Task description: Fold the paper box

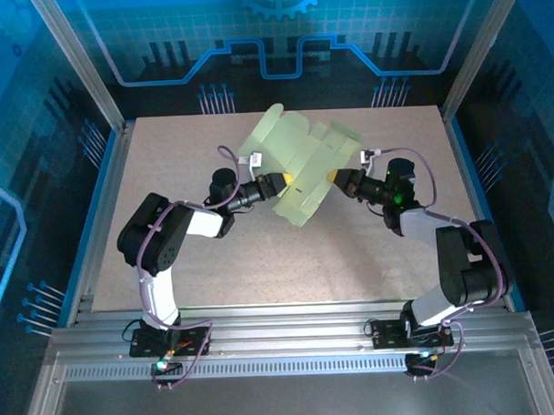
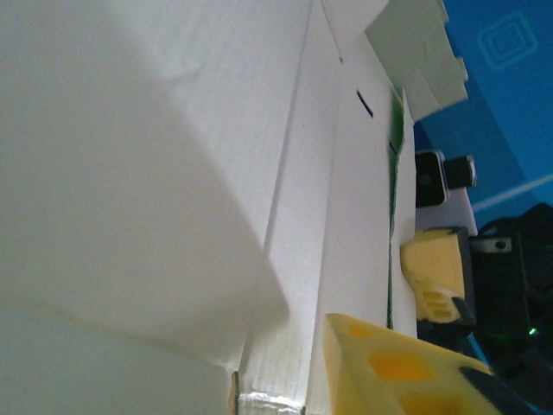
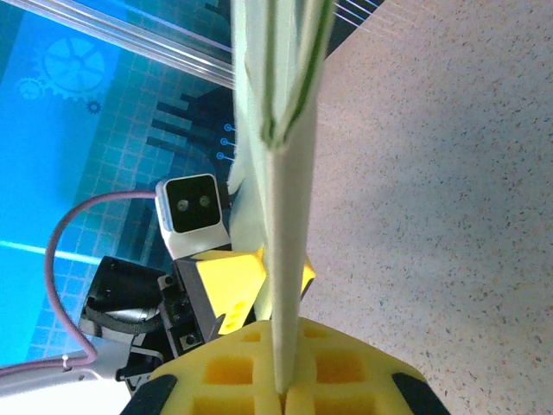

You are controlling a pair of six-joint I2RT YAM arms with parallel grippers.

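Note:
The paper box [image 1: 298,161] is a pale green card sheet with flaps, held up off the table between both arms. My right gripper [image 1: 336,178] is shut on its right edge, and the card's thin edge runs straight into the closed yellow pads [image 3: 283,393]. My left gripper [image 1: 278,182] is at the sheet's left side. Its yellow fingers [image 3: 229,277] stand on either side of the card. From the left wrist the card [image 2: 173,173] covers most of the picture. One yellow finger [image 2: 389,363] lies beside it and the other is hidden, so how far the jaws have closed does not show.
The beige speckled table [image 1: 260,254] lies below the lifted sheet. Aluminium posts [image 1: 76,60] and blue printed walls close in the back and sides. A metal rail [image 1: 290,330] with both arm bases runs along the near edge.

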